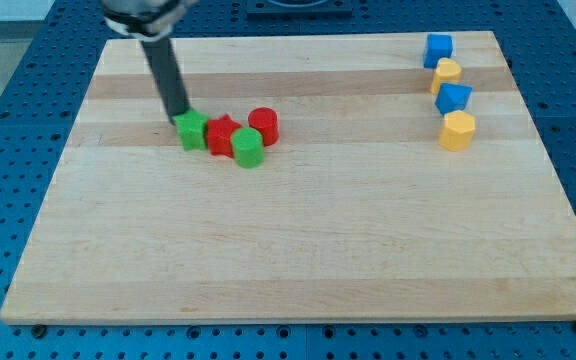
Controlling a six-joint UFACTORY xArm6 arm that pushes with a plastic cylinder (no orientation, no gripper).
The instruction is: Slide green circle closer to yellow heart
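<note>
A pale wooden board point(298, 240) lies on a blue perforated table point(28, 60), which shows around all of its edges. At the view's left the dark rod slants down from the top edge, and my tip point(180, 117) touches the upper-left corner of a green block point(192, 130) of star shape; being a bare rod, it grips nothing. Just at that block's 3 o'clock sits a red block point(222, 133), star-like, and touching it at 4 o'clock is the green circle point(247, 147), with a red cylinder point(263, 125) at the circle's 1 o'clock. Wide bare wood separates this cluster from the view's right, where four blocks stand in a column near the right edge: a blue cube point(438, 48), the yellow heart point(448, 73), a second blue block point(453, 98), and a yellow hexagonal block point(457, 130) at 6 o'clock. The board's whole lower half is open wood.
</note>
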